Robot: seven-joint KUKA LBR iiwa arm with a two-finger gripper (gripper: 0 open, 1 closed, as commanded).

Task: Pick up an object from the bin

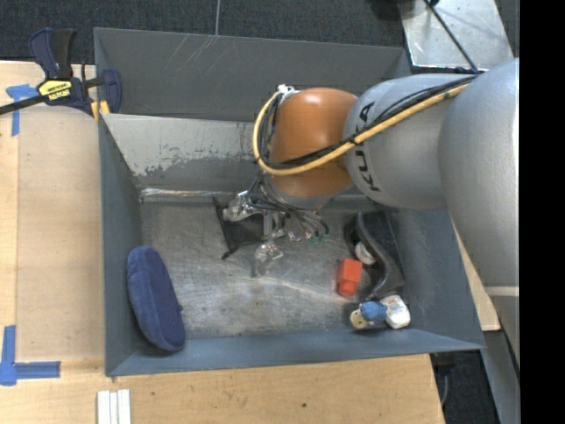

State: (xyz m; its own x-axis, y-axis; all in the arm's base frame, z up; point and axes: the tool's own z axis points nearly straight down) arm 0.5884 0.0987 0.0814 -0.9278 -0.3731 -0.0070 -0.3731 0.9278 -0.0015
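Note:
My gripper [267, 237] hangs below the orange wrist cover, low over the middle of the bin floor toward the back wall. A flat black piece [238, 232] lies right against its left side; whether it is gripped is hidden. A small orange-red block [350, 277] sits on the floor to the gripper's right. Beside it, a black curved thing with a white patch [378, 256] rests against the right wall.
A dark blue oblong pouch [154, 297] lies along the left wall near the front. A small blue, white and yellow toy [381, 314] sits in the front right corner. The big grey arm covers the bin's right back part.

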